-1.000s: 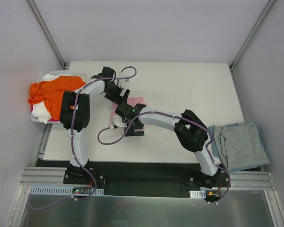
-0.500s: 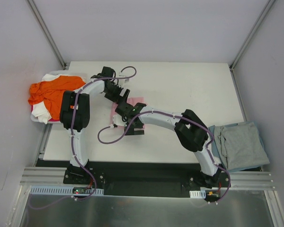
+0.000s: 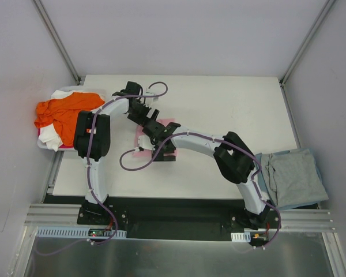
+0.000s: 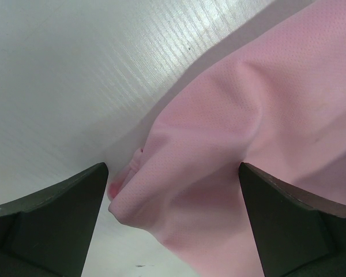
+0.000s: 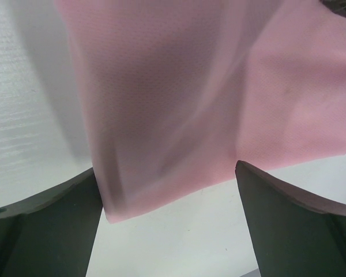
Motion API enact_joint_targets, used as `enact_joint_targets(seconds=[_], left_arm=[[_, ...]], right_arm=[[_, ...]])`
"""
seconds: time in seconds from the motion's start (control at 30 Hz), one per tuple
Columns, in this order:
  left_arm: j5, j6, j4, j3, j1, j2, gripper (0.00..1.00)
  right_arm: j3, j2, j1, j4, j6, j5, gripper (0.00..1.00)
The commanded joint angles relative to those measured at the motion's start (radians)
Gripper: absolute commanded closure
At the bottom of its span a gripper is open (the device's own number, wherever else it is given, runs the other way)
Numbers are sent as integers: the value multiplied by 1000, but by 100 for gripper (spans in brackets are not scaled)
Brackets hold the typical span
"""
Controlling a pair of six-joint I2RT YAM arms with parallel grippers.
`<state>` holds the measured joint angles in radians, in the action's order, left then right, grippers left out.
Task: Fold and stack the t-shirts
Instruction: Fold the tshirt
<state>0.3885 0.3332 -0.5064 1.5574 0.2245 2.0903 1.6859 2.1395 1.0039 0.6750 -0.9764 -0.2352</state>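
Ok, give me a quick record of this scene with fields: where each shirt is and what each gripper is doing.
pink t-shirt: lies mid-table, partly hidden under both arms
left gripper: open, low over a rumpled edge of the pink t-shirt, holding nothing
right gripper: open, low over another edge of it, holding nothing
orange t-shirt: crumpled heap at the left edge of the table
white t-shirt: under the orange one, only parts showing
grey-blue t-shirt: at the right edge, looks folded

Pink shirt point(image 4: 265, 115): folded small, wrinkled, mid-desk point(image 3: 230, 109). Grey-blue shirt point(image 3: 294, 176): laid flat at right edge. Orange shirt point(image 3: 69, 107): crumpled atop white shirt point(image 3: 51, 138), left edge.
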Motion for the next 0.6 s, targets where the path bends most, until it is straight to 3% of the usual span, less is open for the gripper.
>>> enact_joint_targets(seconds=[0.0, 0.57], left_arm=[[-36, 21, -44, 4, 15, 2, 1], [-51, 24, -44, 13, 26, 7, 1]], right_arm=[[15, -6, 7, -5, 31, 60, 5], [-14, -15, 18, 5, 59, 109, 0]])
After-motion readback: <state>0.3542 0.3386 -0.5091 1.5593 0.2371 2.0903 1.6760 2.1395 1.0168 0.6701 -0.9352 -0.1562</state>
